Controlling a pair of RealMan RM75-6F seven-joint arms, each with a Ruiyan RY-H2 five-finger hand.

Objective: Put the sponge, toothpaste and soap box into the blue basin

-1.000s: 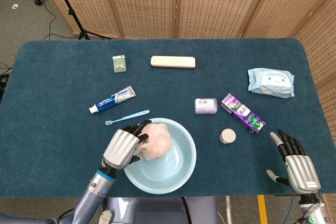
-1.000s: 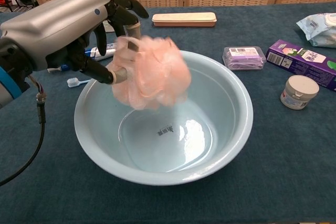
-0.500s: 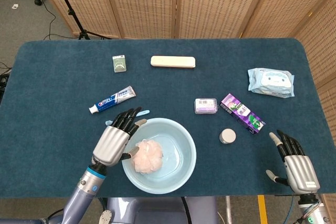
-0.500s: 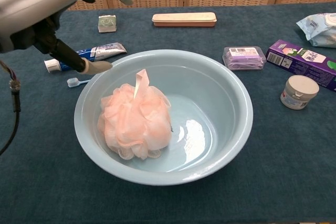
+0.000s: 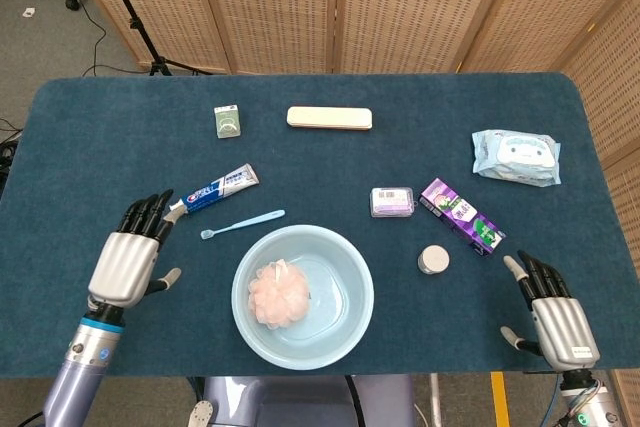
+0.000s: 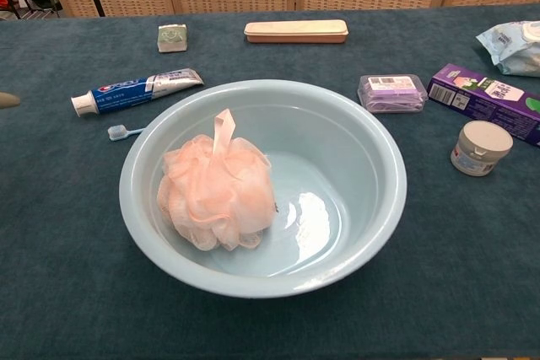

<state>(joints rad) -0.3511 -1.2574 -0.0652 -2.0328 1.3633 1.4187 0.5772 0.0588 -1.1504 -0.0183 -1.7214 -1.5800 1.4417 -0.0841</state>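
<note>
glossy plastic basin (image 6: 371, 137), frilly mesh sponge (image 6: 217, 194)

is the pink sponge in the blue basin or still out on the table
In. The sponge lies on the left side of the basin, below its rim, and neither hand touches it.

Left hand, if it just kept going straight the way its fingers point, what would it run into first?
Most likely the toothpaste. In the head view the left hand lies open, fingers aimed up and slightly right, their tips close to the tube's cap end. Its height above the table is unclear, so it might pass over.
</note>
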